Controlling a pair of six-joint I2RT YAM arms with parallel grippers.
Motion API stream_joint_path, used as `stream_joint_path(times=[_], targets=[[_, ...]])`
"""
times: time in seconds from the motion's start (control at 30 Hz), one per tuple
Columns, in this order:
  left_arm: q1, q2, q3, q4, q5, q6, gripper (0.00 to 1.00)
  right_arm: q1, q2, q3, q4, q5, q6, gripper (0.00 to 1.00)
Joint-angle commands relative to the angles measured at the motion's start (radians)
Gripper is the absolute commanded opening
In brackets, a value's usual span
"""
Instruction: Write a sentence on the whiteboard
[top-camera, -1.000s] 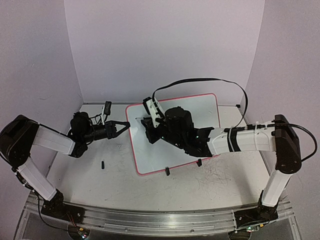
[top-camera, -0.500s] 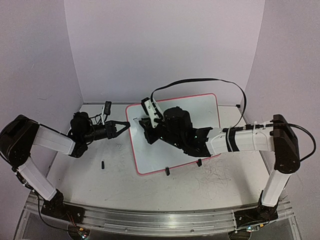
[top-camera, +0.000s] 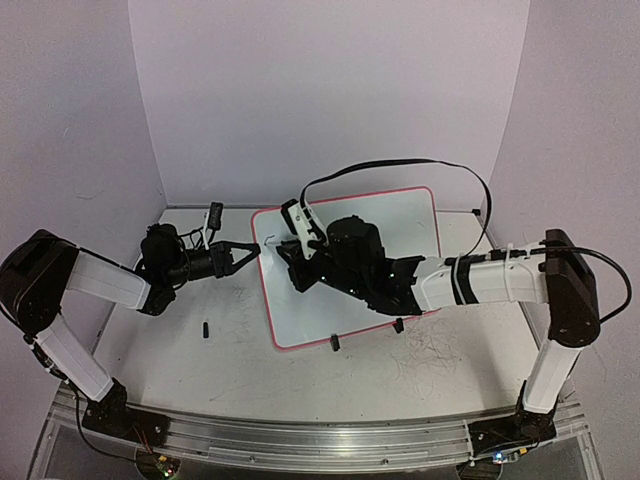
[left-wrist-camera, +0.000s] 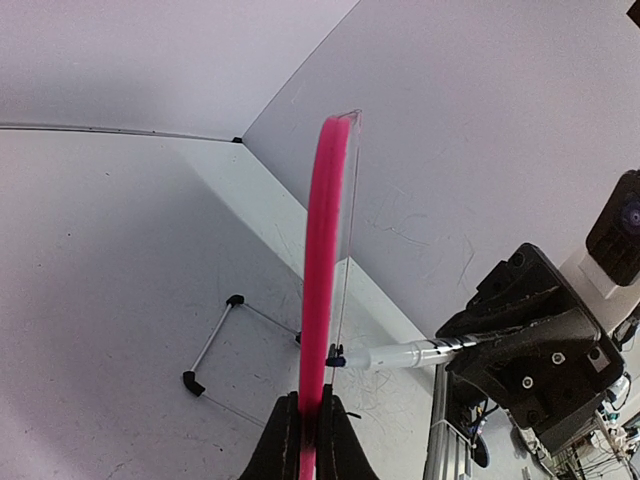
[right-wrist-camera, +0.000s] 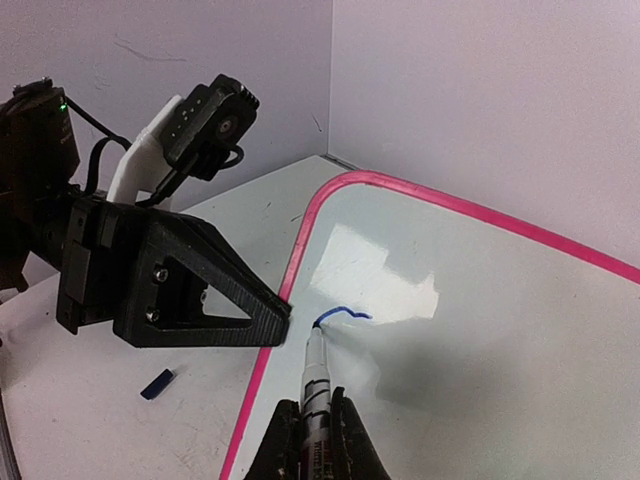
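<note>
**First stroke of the sentence – left arm pins the board, right arm writes**

The whiteboard (top-camera: 400, 215) sits mid-tabletop (top-camera: 240, 360), toward the far edge. The left gripper (left-wrist-camera: 310, 425) is pinched shut on its pink left rim, near the far-left corner. The right gripper (right-wrist-camera: 312, 420) is clamped on a blue marker (right-wrist-camera: 315, 375), whose tip touches the board just inside that rim, close beside the left gripper. Only a short curved blue stroke (right-wrist-camera: 342, 316) shows at the tip, so I judge the sentence barely begun, probably the opening of its first letter. The next move calls for light, even pressure while the tip works rightward over the bare white in small cursive loops – away from the left gripper. The left hold needs to stay firm so the board does not skid. A small blue piece (right-wrist-camera: 156, 384), likely the cap, lies on the tabletop left of the board, apart from it.
</note>
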Motion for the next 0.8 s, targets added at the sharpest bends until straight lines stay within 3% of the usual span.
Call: stream_joint_path(times=[0.0, 0.77], targets=[[-0.004, 0.006, 0.026, 0.032, 0.025, -0.027, 0.00, -0.001, 0.003, -0.019, -0.004, -0.011, 0.011, 0.00], [-0.003, 0.004, 0.021, 0.032, 0.029, -0.030, 0.00, -0.003, -0.039, -0.076, -0.022, 0.010, 0.043, 0.00]])
